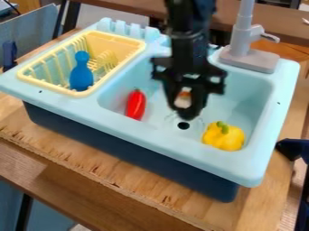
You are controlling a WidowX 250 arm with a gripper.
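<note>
Over light-blue sink (124, 122), looks midway: black gripper (186, 110) low, cannot tell if spread or pinching, yellow rack (105, 43) with blue pin (81, 74) inside, yellow pepper (226, 136) and red pepper (136, 105) in basin (247, 90), whitish piece (183, 99) at gripper apparently unplaced.

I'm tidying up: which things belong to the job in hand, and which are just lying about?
In use:
- gripper
- pale-and-orange thing, apparently held
- sink basin beneath

Lying about:
- red chili pepper
- yellow bell pepper
- blue bowling pin
- yellow dish rack
</note>
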